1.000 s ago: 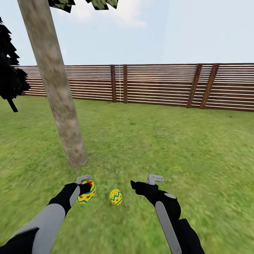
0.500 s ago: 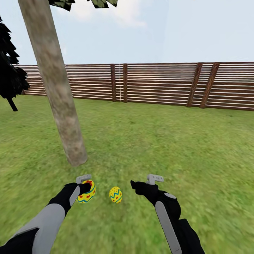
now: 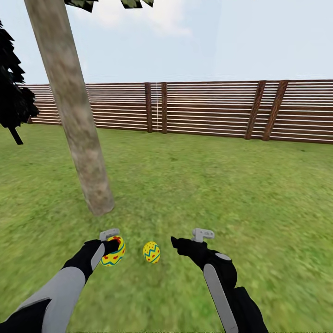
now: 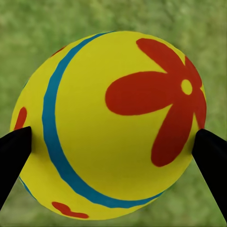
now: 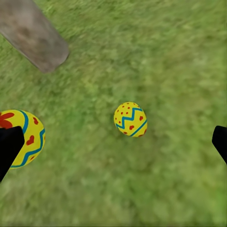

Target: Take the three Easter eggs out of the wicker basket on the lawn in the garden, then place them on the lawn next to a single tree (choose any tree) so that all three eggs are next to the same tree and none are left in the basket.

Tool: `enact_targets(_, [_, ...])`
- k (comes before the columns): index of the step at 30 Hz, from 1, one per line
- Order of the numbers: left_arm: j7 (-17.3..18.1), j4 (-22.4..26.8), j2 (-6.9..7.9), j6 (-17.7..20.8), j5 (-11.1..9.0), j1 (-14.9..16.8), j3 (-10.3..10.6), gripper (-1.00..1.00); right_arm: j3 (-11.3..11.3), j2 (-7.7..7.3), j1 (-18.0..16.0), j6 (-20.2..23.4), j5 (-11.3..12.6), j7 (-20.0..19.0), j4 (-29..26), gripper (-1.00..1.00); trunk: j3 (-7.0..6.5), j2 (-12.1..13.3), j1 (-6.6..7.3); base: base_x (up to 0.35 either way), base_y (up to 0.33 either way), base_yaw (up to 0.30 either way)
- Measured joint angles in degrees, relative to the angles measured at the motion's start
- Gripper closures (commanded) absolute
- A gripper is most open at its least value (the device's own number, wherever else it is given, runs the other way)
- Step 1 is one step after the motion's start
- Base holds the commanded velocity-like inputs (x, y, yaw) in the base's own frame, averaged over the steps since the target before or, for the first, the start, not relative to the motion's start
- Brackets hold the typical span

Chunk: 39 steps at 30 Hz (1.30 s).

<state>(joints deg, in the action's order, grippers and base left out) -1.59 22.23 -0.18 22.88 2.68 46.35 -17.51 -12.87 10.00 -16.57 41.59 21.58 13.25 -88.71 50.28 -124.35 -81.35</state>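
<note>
My left gripper (image 3: 112,249) is shut on a yellow Easter egg (image 3: 114,252) with blue bands and red marks, held just above the lawn (image 3: 194,194). The left wrist view has this egg (image 4: 113,127) pinched between the two black fingertips (image 4: 14,156). A second Easter egg (image 3: 151,252) (image 5: 130,119) lies on the grass between my arms. Just right of it, my right gripper (image 3: 178,244) (image 5: 115,144) stands open and holds nothing. The tree (image 3: 88,162) rises a short way beyond the eggs, with its trunk base (image 5: 35,40) close by. The wicker basket is out of view.
A brown slat fence (image 3: 208,111) closes the garden at the back. A dark narrow tree (image 3: 14,101) stands at the far left. Open grass stretches ahead and to the right.
The whole view has shifted slightly, so the lawn egg and the trunk base sit a little higher in the picture. Both arms hold their poses and the left grip is unchanged.
</note>
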Motion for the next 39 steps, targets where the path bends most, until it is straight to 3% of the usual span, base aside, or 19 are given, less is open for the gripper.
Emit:
enact_targets(15, [0.49, 0.00, 0.11, -0.79, -0.17, 0.02, -0.18, 1.00, 0.37, 0.00, 0.35, 0.01, 0.69, -1.56, -0.24, -1.00, 2.69, -6.02, -3.30, 0.000, 0.000, 0.000])
enact_targets(17, [0.59, 0.00, 0.18, -0.78, -0.19, 0.02, -0.17, 1.00, 1.56, -0.31, 0.55, 0.03, 3.81, -8.75, -0.39, -1.00, 3.05, -6.82, -3.73, 0.000, 0.000, 0.000])
enact_targets(18, [0.64, 0.00, 0.20, -0.75, -0.19, 0.01, -0.17, 1.00, 3.18, -0.53, 0.66, -0.08, 5.81, -13.50, -0.47, -1.00, 3.23, -7.22, -3.95, 0.000, 0.000, 0.000])
enact_targets(20, [0.68, 0.00, 0.23, -0.74, -0.19, 0.00, -0.16, 1.00, 7.10, -1.05, 0.75, -0.29, 7.00, -20.97, -0.47, -1.00, 3.59, -8.02, -4.39, 0.000, 0.000, 0.000])
enact_targets(22, [0.75, 0.00, 0.29, -0.71, -0.19, 0.01, -0.14, 1.00, 9.44, -1.25, 0.77, -0.36, 7.31, -23.60, -0.46, -1.00, 3.95, -8.82, -4.83, 0.000, 0.000, 0.000])
enact_targets(29, [0.80, -0.14, 0.31, -0.33, -0.30, 0.00, -0.29, 1.00, 10.51, -1.33, 0.78, -0.29, 7.49, -24.46, -0.46, -1.00, 5.21, -11.63, -6.37, 0.000, 0.000, 0.000])
enact_targets(35, [5.47, -0.26, 0.55, 0.24, -0.52, 0.02, -0.36, 1.00, 10.45, -1.33, 0.78, -0.30, 7.51, -24.47, -0.46, -1.00, 6.28, -14.04, -7.69, 0.000, 0.000, 0.000])
enact_targets(39, [6.31, -0.26, 0.57, 1.18, -0.49, 0.01, -3.14, 1.00, 10.43, -1.33, 0.78, -0.31, 7.51, -24.43, -0.45, -1.00, 7.00, -15.64, -8.57, 0.000, 0.000, 0.000])
